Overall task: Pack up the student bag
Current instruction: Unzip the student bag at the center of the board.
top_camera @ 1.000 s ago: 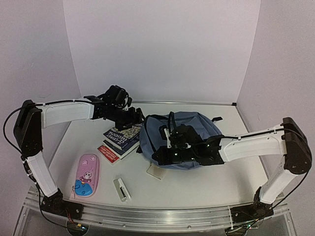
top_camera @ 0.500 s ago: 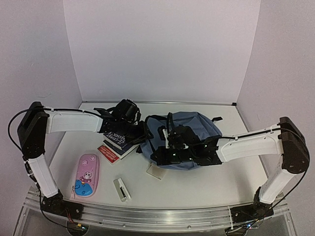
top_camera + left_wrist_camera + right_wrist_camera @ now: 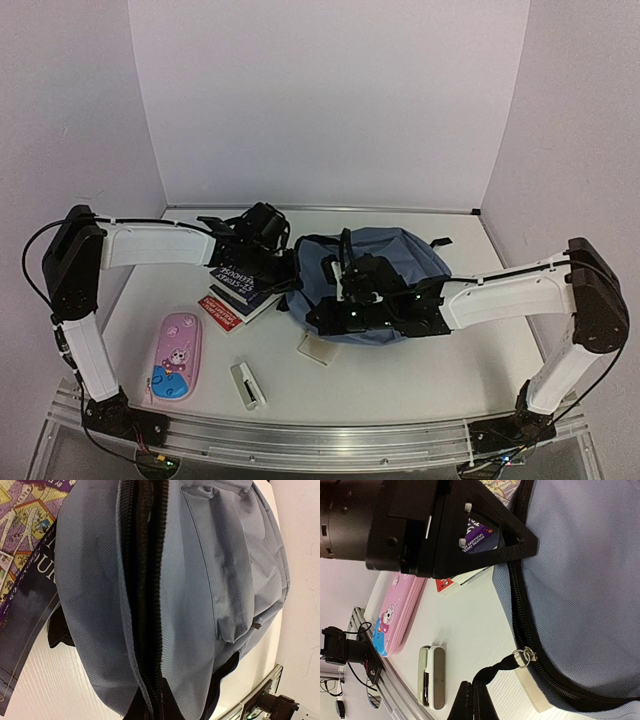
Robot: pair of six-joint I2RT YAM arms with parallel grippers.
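The student bag [image 3: 405,262] lay beneath both pincers, its zip parted. The right pincer [image 3: 472,695] was pressed together on the zip's black pull tab [image 3: 495,669]. The left pincer [image 3: 288,270] sat at the bag's mouth, just beyond the right one, partly hiding the books [image 3: 243,278]; its jaws we could not make out. Beside the right pincer's tips we saw a cream pad [image 3: 532,692], a small white device [image 3: 432,677], then the pink pencil case [image 3: 400,612].

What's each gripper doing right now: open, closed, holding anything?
Left gripper: closed, apparently pinching the zip edge of the student bag.
Right gripper: closed on the black zip pull strap.
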